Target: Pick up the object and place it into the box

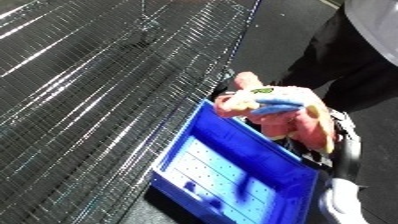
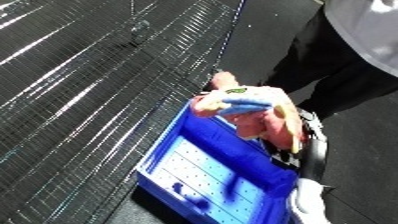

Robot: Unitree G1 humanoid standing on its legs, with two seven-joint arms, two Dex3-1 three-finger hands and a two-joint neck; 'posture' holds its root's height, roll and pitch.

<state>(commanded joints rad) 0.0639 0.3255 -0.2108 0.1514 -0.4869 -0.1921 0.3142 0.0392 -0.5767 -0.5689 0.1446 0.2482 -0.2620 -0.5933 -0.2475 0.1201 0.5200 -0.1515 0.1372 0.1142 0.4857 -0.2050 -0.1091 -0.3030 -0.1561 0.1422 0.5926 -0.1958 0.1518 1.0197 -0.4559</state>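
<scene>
We judge that we are at the placing step: the pink plush toy [image 1: 280, 112] hangs above the far right corner of the blue bin [image 1: 191, 150], carried there by our right hand [image 1: 342, 145], and it is not yet inside. The toy is soft and pink, with a blue patch across its middle and a small green mark near its top, and it covers most of the hand that bears it; we see only dark parts of that hand and the white of the forearm to the right of and below the toy, so we cannot tell how the fingers sit on it (they seem to be behind and beneath the plush, but that is a guess). The bin stands beside the wire mesh shelf [image 1: 98, 85], its perforated floor showing bare and blue below the toy. Our left hand shows in neither view. The next move, as we read it, calls for bringing the toy a little further left over the open floor of the bin, away from the rim, lowering it, and then releasing it so that it drops inside and does not catch on the bin's edge
</scene>
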